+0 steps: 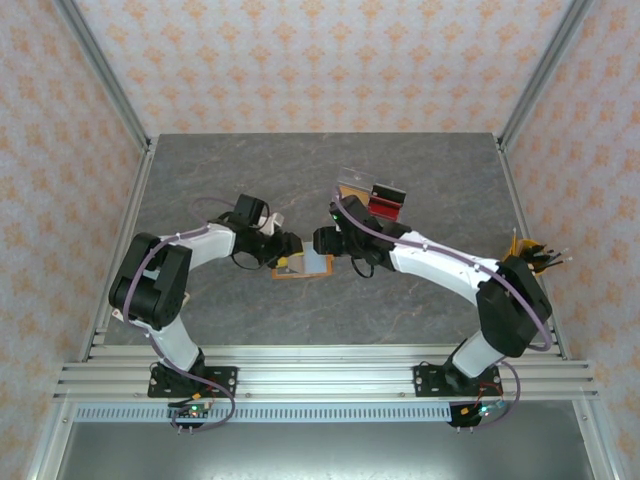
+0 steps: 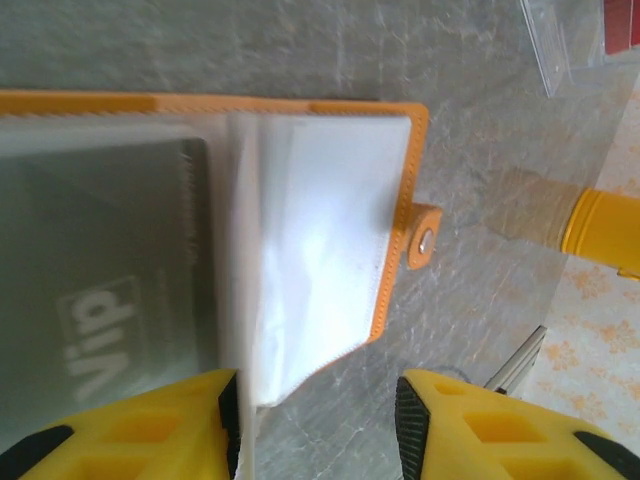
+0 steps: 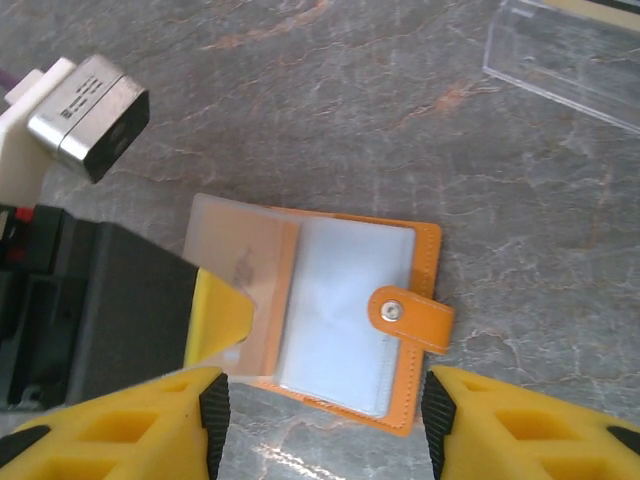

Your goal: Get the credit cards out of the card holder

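The orange card holder [image 1: 302, 267] lies open on the grey table between my two grippers. Its clear sleeves are fanned out, and its snap tab [image 3: 410, 316] points to the right. A pale blue-grey credit card [image 3: 345, 300] sits inside a sleeve. In the left wrist view a grey card [image 2: 100, 300] marked "vip" lies in a sleeve of the card holder [image 2: 395, 230]. My left gripper [image 2: 320, 420] is open, and a loose white sleeve edge rests against its left pad. My right gripper [image 3: 320, 410] hangs open high above the holder's far right corner. The left gripper's yellow fingertip [image 3: 215, 320] touches the left sleeve.
A clear plastic case [image 1: 372, 196] with red and tan blocks stands behind the holder, and its edge shows at the top right of the right wrist view [image 3: 570, 60]. A yellow and black object [image 1: 530, 255] sits at the table's right edge. Metal frame posts bound the table.
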